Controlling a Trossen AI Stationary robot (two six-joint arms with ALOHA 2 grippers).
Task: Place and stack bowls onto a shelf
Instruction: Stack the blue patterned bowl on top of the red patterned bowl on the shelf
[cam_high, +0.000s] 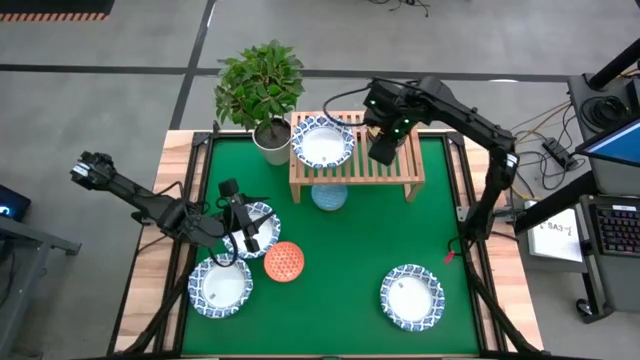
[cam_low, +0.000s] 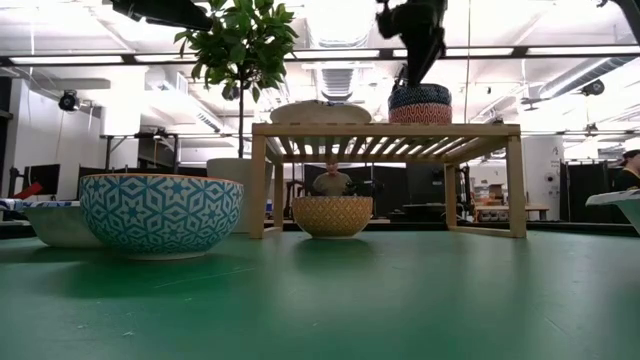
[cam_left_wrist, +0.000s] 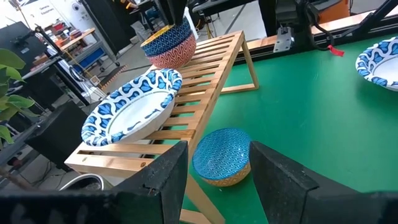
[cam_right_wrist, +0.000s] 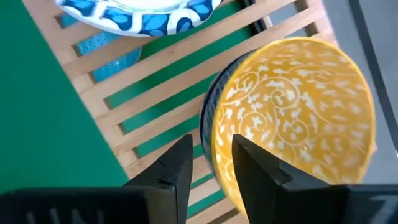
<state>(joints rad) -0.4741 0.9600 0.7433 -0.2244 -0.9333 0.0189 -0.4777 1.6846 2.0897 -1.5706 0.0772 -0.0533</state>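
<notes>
The right gripper (cam_right_wrist: 210, 163), fingers slightly apart astride the rim of the stacked small bowls (cam_low: 420, 104), stands on the shelf (cam_high: 355, 165) at two o'clock. I judge stacking finishes; next it must lift clear.

The left gripper (cam_left_wrist: 217, 171), open, waits at eight o'clock.

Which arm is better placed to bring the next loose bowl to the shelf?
Left. The left gripper hangs open above a white bowl, beside the orange-red bowl. The right gripper is busy over the shelf, fingers at the stacked small bowls.

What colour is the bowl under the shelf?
Pale blue inside, patterned mustard outside; left wrist view shows it best.
</notes>
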